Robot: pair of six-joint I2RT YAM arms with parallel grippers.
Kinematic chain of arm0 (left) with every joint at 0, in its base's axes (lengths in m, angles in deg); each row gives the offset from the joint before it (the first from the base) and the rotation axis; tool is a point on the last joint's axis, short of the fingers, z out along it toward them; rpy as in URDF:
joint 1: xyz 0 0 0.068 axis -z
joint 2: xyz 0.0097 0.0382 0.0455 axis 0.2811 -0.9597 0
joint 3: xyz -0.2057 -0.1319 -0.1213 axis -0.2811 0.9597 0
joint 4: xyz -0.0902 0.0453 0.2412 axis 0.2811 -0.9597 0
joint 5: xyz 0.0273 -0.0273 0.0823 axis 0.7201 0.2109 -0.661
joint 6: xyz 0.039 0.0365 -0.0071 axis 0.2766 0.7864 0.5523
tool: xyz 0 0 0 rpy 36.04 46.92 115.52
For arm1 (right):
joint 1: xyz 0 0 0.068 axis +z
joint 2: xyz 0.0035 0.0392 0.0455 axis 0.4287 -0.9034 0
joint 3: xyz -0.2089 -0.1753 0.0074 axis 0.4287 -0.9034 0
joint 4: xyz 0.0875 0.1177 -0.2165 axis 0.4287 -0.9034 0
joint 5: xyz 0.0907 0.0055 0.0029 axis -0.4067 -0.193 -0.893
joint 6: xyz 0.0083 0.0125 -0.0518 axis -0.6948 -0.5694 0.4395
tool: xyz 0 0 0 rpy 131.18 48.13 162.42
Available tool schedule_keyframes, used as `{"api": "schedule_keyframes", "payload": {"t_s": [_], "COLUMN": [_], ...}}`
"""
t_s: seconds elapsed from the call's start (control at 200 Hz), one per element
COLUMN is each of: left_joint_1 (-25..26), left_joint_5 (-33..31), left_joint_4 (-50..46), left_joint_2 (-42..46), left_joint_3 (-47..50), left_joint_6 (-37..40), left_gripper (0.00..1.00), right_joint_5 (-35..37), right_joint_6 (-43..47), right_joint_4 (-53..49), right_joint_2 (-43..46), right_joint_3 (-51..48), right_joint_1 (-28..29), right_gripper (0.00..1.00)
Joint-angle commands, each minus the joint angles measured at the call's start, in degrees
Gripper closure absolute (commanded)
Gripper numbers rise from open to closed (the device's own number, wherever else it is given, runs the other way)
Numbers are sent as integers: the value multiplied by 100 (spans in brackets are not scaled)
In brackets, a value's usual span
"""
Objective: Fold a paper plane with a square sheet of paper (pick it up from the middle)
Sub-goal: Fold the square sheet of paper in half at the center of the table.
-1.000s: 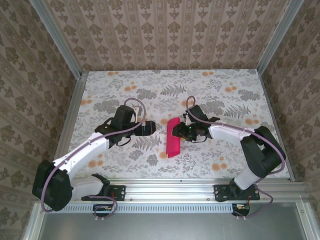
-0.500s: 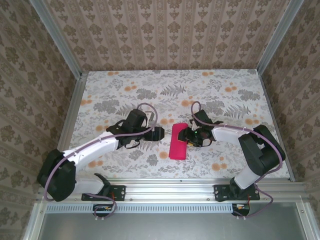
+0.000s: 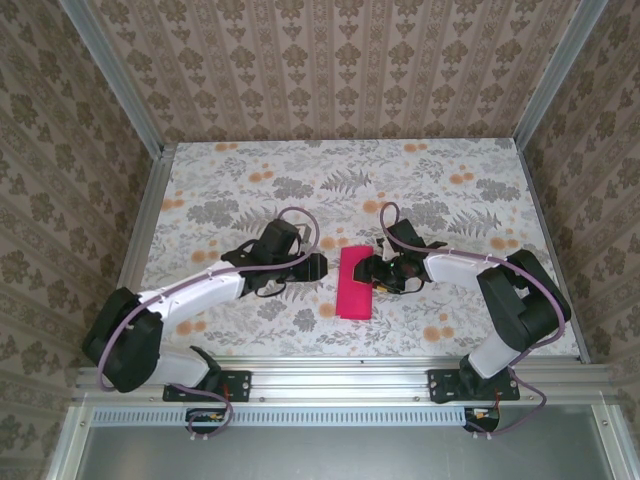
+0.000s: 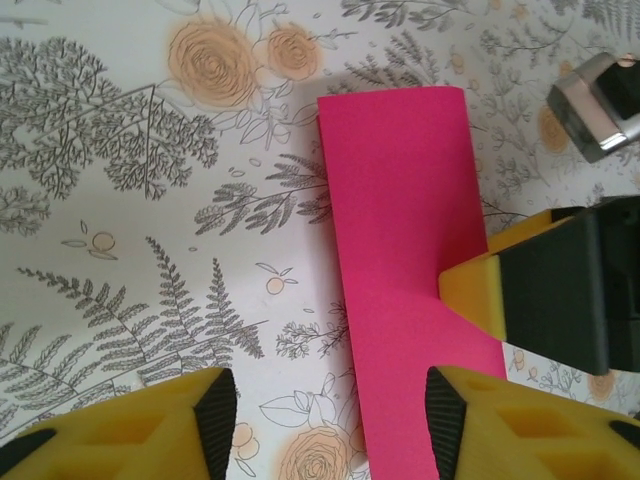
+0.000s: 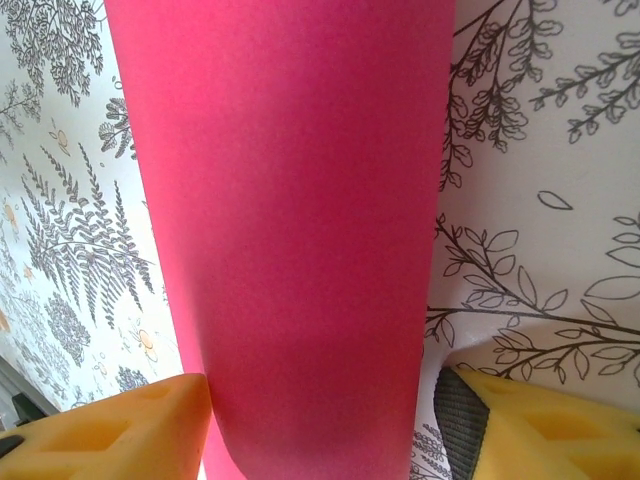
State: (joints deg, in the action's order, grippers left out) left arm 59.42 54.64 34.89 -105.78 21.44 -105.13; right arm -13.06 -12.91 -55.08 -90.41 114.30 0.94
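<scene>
Paper (image 5: 290,220): magenta-red strip, plain, running straight up and away from between the fingers.
Fingers (image 5: 110,430): yellow, spread apart, one on either side of the strip's near end.
Worktop (image 5: 540,150): fern-and-flower print, beyond both fingers.

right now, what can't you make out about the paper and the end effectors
top external: whether the right end effector touches the square sheet of paper; too small.
left wrist: the paper's near end, cut by the bottom edge; its right edge partly behind the right end effector.
right wrist: both paper ends, cut by the frame.
</scene>
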Motion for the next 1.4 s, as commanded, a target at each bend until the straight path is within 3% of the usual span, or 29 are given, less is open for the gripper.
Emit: {"api": "schedule_keyframes", "payload": {"t_s": [0.0,0.17,0.54,0.965,1.395], "left_joint_1": [33,33,58,104,129], "left_joint_5": [26,105,378,394,466], "left_joint_4": [86,129,275,262,315], "left_joint_2": [-170,-352,-545,-655,-695], "left_joint_3": [-134,-192,-316,-417,-440], "left_joint_6": [-216,-254,-236,-213,-159], "left_gripper": [50,55,65,65,65], "right_joint_5": [11,644,1309,1355,1554], "right_joint_6": [199,207,310,-280,-351], "right_joint_4": [-380,-857,-1756,-1339,-1604], "right_joint_2": [-201,-216,-26,2,-304], "right_joint_3": [34,174,464,375,498], "right_joint_1": [72,138,219,268,247], "right_gripper": [34,34,37,33,34]}}
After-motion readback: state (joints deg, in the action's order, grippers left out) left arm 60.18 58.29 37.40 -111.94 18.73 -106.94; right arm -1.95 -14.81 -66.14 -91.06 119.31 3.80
